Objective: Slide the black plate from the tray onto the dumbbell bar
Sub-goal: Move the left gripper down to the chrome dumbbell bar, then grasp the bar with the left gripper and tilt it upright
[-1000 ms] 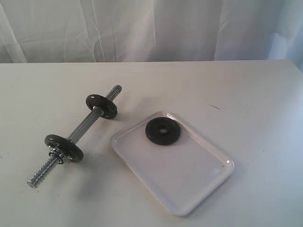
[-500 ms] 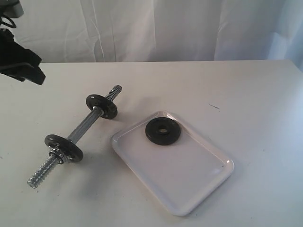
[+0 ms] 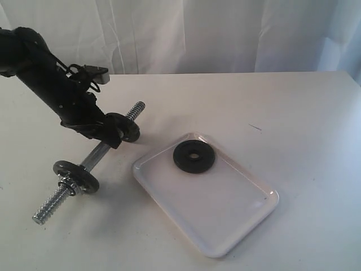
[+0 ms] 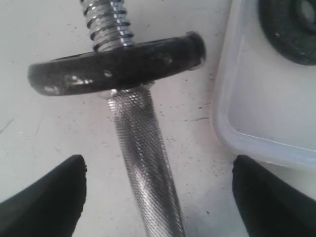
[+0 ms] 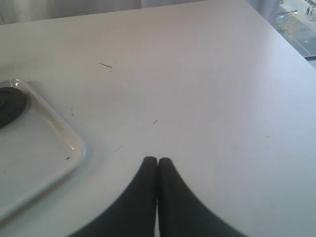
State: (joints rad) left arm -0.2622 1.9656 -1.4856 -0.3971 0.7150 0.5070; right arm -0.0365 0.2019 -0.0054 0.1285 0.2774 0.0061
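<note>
The black plate (image 3: 193, 157) lies flat in the far corner of the white tray (image 3: 220, 217). Left of the tray, the chrome dumbbell bar (image 3: 97, 155) rests diagonally on the table with two black discs on it, one near each threaded end. My left gripper (image 3: 110, 137) is down over the bar's middle, just beside the far disc (image 3: 128, 126). In the left wrist view, the left gripper (image 4: 158, 170) stands open with a finger on either side of the knurled bar (image 4: 140, 148), not touching it. My right gripper (image 5: 157, 162) is shut and empty over bare table, right of the tray (image 5: 44, 158).
The left arm (image 3: 51, 84) reaches in from the upper left over the table. A spring collar (image 3: 69, 186) sits on the bar outside the near disc (image 3: 76, 175). White curtains hang behind the table's far edge.
The left arm has swung in from the upper left corner and come down over the bar next to the far disc. The bar, the tray and the black plate have not moved.
</note>
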